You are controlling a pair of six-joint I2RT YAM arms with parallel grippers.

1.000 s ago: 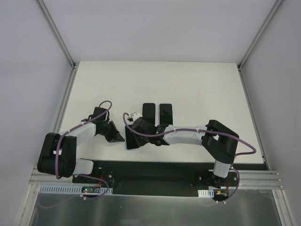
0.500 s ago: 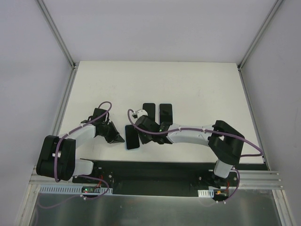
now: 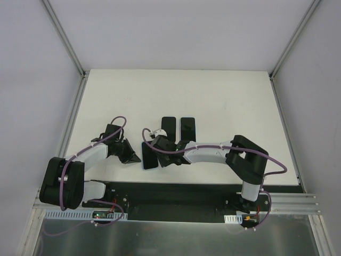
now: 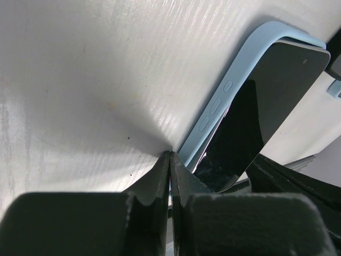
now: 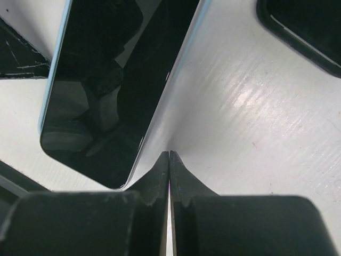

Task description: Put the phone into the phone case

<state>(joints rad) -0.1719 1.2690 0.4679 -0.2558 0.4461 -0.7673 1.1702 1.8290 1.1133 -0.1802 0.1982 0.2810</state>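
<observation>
Grippers are flanking the blue phone case [image 4: 230,88]: left gripper [image 4: 170,156] and right gripper [image 5: 169,154], both pinched shut, are probably nudging its edges so the phone [image 4: 266,101] is seating.

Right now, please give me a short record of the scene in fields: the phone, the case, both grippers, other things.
phone: dark screen up, lying in the light blue phone case; fully seated or not, unclear
left gripper: shut, tips beside the case's button edge
right gripper: shut, tips beside the opposite long edge
other things: two dark slabs side by side, farther back on the table
</observation>
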